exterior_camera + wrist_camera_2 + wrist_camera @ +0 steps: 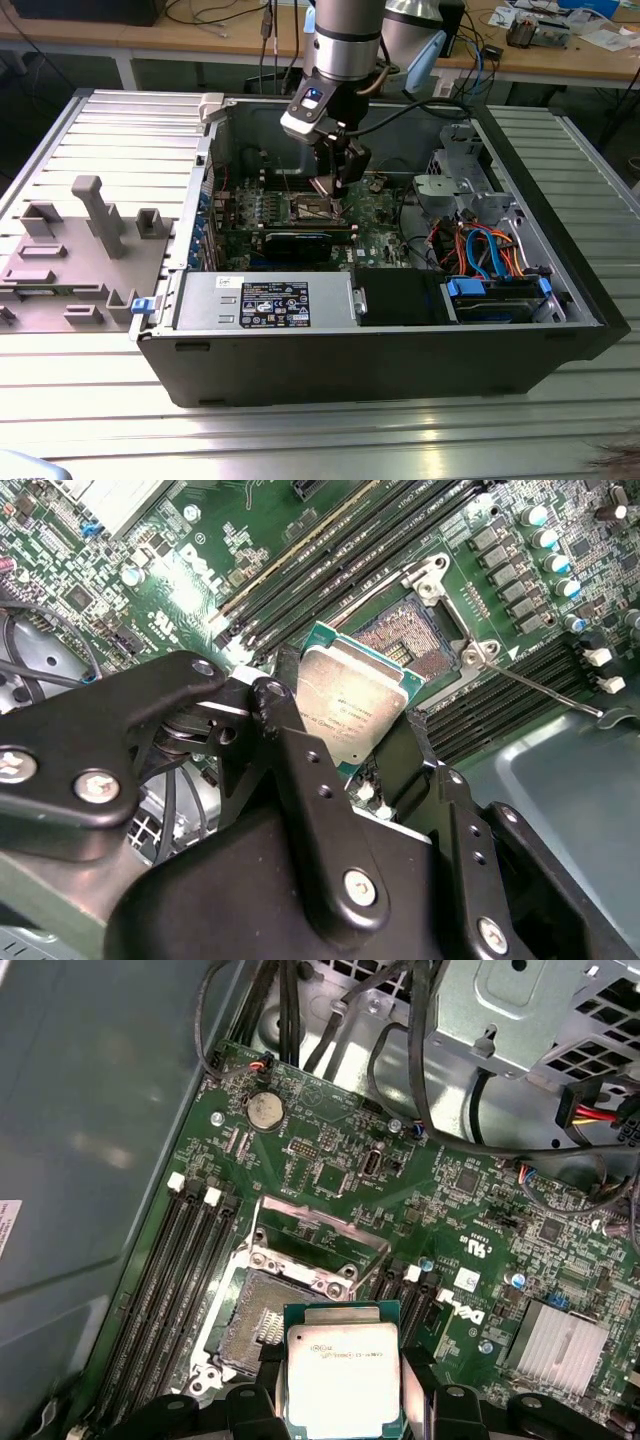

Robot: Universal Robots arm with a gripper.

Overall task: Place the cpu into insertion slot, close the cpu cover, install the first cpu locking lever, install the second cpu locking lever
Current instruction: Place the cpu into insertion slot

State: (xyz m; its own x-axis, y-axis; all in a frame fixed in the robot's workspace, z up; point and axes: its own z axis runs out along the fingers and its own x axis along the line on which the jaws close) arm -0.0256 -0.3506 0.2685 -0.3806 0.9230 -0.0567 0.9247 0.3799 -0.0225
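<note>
Jaws clamp cpu (350, 705) edges, seemingly just above insertion slot (418, 642).

A: Location type?
B: Electronics laboratory. Indicators: ribbed aluminium tabletop (300, 440), open black desktop computer case (400, 355), grey plastic fixture plate (70, 265), long wooden workbench (600, 62) carrying loose black cables (230, 12).
</note>
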